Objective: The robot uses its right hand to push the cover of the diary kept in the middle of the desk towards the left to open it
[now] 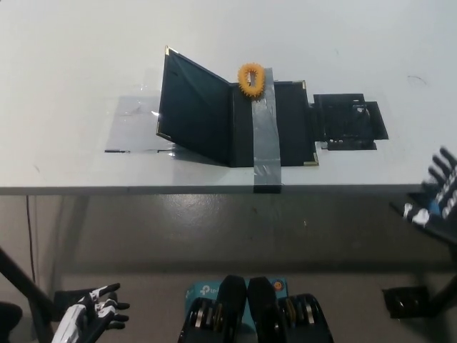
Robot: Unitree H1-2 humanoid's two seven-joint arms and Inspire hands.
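The dark diary [235, 118] lies in the middle of the white desk [78, 64], held down by a grey tape strip [263, 136]. Its cover [193, 107] stands raised and tilted at the left, partly open. An orange ring [250, 77] sits at the diary's top edge. My black right hand [437, 194] is at the right edge of the picture, across the desk's front edge, well away from the diary, fingers spread and holding nothing. The white left hand [89, 320] rests low at the bottom left with its fingers apart.
A black flat piece [346, 120] lies right of the diary. A clear plastic sheet [136, 125] lies taped left of it. The desk's front edge [143, 189] runs across the picture, with floor below.
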